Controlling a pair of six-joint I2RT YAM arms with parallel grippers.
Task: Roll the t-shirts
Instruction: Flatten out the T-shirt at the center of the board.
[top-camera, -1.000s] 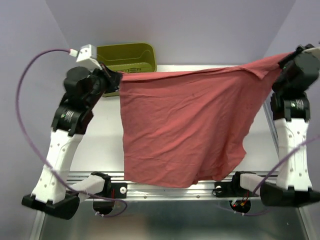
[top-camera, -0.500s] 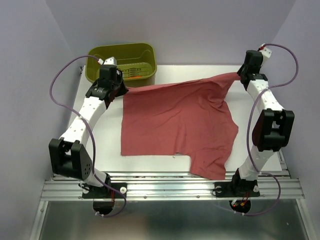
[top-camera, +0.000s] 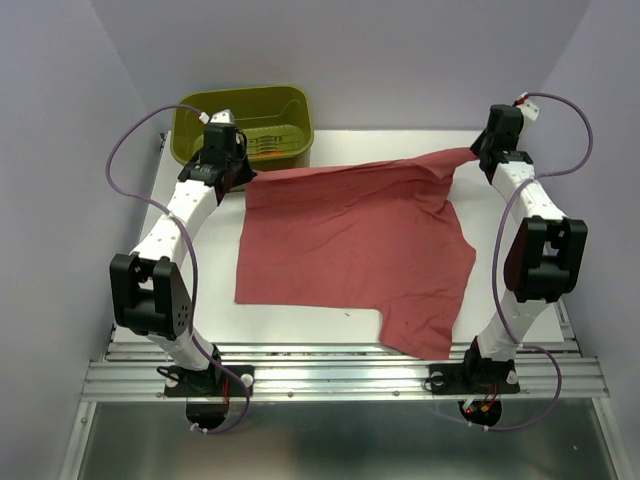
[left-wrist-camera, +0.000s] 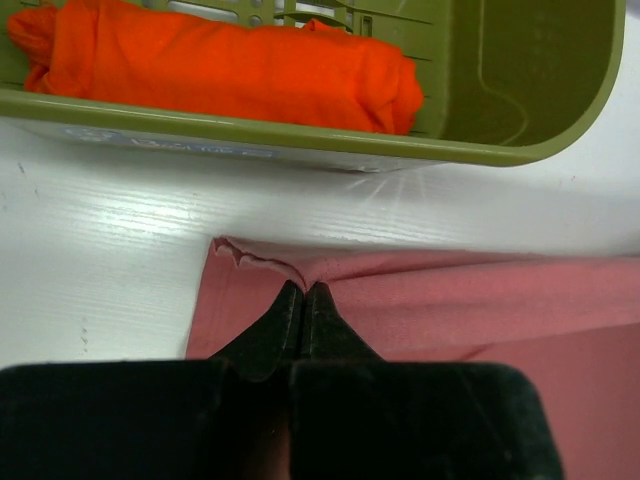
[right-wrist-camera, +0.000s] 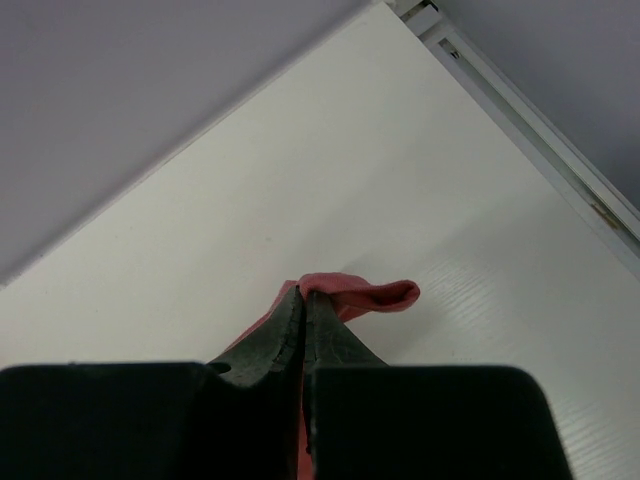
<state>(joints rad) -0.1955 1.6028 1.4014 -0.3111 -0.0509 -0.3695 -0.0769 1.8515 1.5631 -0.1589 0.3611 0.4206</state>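
rose t-shirt (top-camera: 350, 240) spread beside olive tub (top-camera: 288, 108) | soft, light, limp; judged best held at corners | left gripper (left-wrist-camera: 303, 288), right gripper (right-wrist-camera: 303, 293) clamped on its tub-side edge

walls (top-camera: 430, 60): pale lavender | table (top-camera: 380, 143): white, matte | front rail (top-camera: 340, 378): aluminium | light: even

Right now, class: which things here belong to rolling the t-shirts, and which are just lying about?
Job: rose t-shirt, pinched by left gripper and right gripper; orange rolled t-shirt.
Lying about: olive-green tub holding the roll; white table.
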